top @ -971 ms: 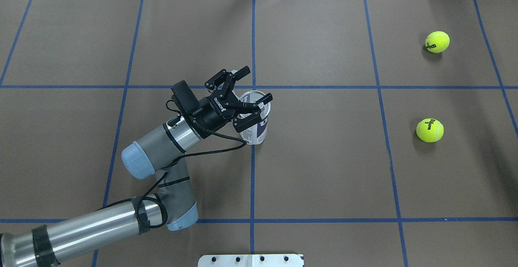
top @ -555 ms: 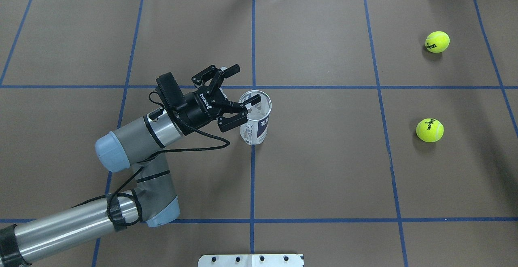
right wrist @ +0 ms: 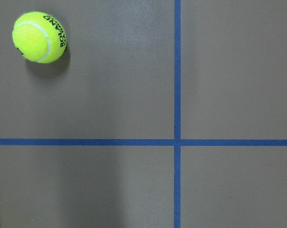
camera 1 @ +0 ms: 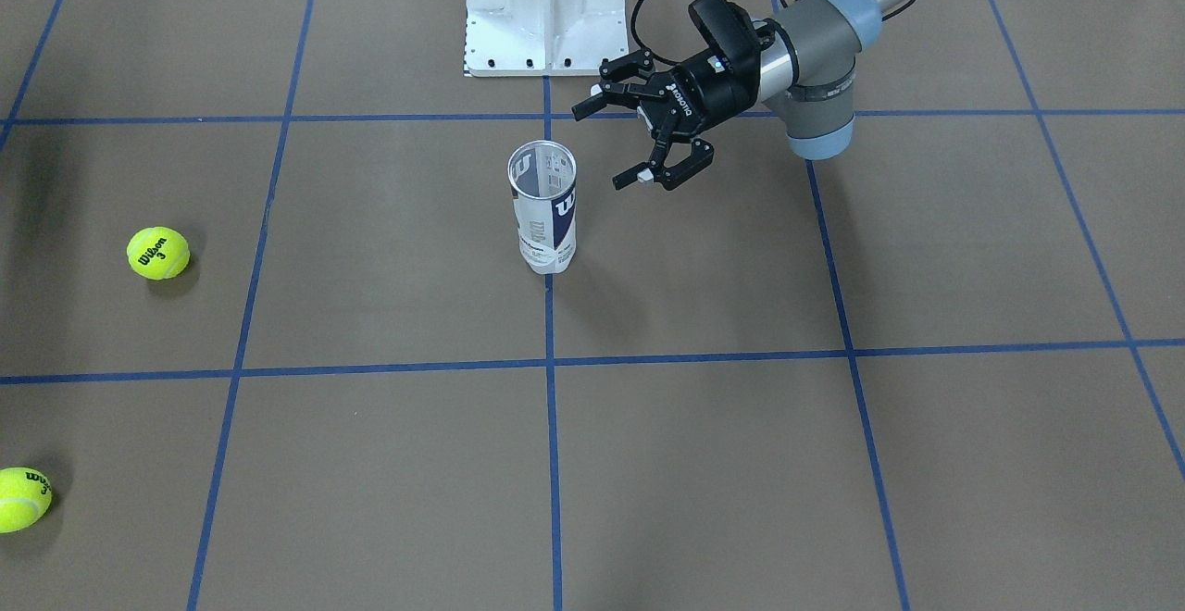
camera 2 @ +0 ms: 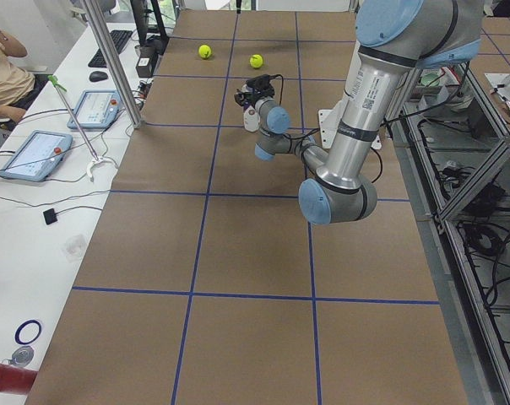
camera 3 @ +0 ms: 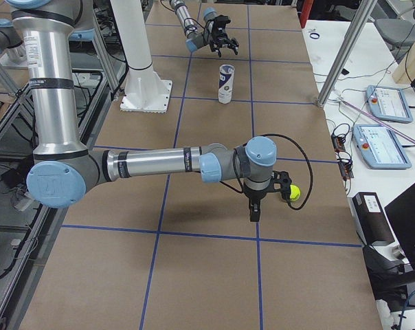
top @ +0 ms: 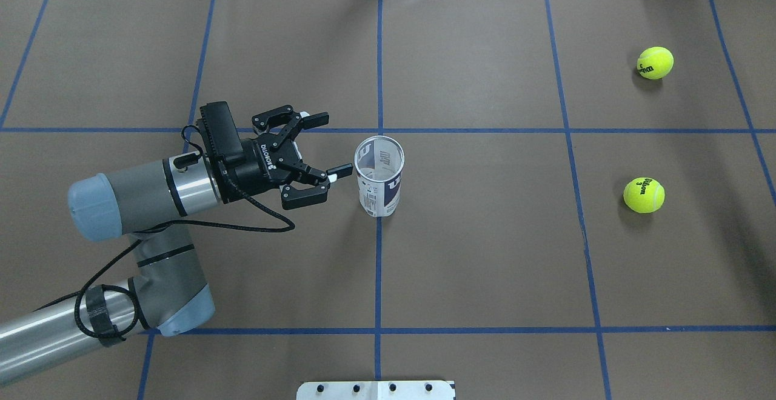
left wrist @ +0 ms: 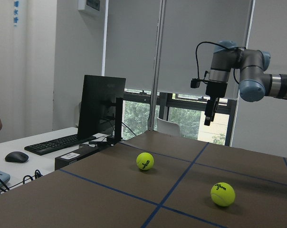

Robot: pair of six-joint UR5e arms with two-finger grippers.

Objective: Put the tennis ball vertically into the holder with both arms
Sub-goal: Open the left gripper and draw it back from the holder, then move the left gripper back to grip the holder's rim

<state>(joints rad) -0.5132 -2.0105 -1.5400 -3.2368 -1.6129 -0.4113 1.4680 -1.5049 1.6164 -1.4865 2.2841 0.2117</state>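
Observation:
The holder (top: 379, 176), a clear can with a navy-and-white label, stands upright and empty at the table's middle; it also shows in the front view (camera 1: 544, 208). My left gripper (top: 336, 143) is open and empty, just left of the holder and apart from it, and it shows in the front view too (camera 1: 604, 146). Two yellow tennis balls (top: 655, 62) (top: 644, 194) lie on the table's right side. My right gripper (camera 3: 254, 210) hangs above that end, beside a ball (camera 3: 293, 193). It is open. Its wrist view shows one ball (right wrist: 39, 37) below.
The white pedestal (camera 1: 544, 9) stands at the robot's edge of the table. Blue tape lines (top: 379, 266) grid the brown table. Beyond the far edge there are posts, tablets and cables (camera 3: 383, 103).
My left gripper, open with its fingers around the holder's rim, has drawn back to the left and now stands apart from it. The holder and balls have not moved.

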